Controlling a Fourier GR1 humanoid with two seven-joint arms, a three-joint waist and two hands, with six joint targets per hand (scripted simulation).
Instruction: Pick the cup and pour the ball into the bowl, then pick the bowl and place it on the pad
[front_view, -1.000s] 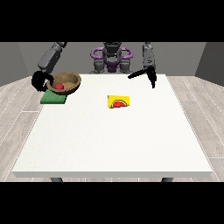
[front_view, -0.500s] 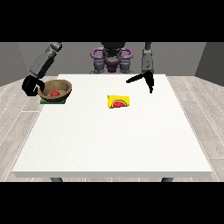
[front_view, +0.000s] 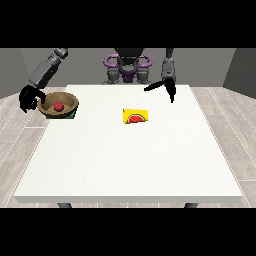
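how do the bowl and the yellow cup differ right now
The wooden bowl is brown, round and upright on the green pad at the table's far corner at the view's left, with the red ball inside; the yellow cup lies on its side near the table's middle, the red watermelon slice printed on its outside showing. The robot hand at the view's left is at the bowl's rim; no hand is near the cup. Both rest on the white table.

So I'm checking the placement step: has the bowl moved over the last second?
Yes. The bowl has shifted toward the view's left and slightly down, judged against the table's left edge, now covering most of the green pad.
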